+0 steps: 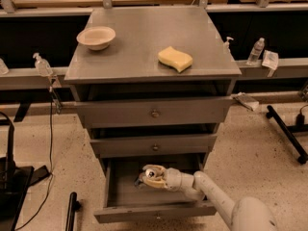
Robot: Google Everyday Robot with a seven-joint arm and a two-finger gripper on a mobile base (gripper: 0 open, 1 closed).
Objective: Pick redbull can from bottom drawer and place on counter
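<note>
Gripper [149, 178] sits inside the bottom drawer [120, 194], which is pulled out well past the 2 shallower drawers above it. Its pale fingers [160, 182] are pinched around the redbull can [151, 172], whose shiny round top faces up and toward the camera. The can is near the middle of the drawer; it is held above the drawer floor. The white arm [217, 200] reaches in from the lower right, crossing the drawer's front edge. On the counter [144, 32] a shallow cream bowl [96, 36] stands at the left and a yellow sponge [175, 58] lies toward the right, well apart from each other. A clear water bottle [255, 51] stands on the ledge right of the cabinet.
</note>
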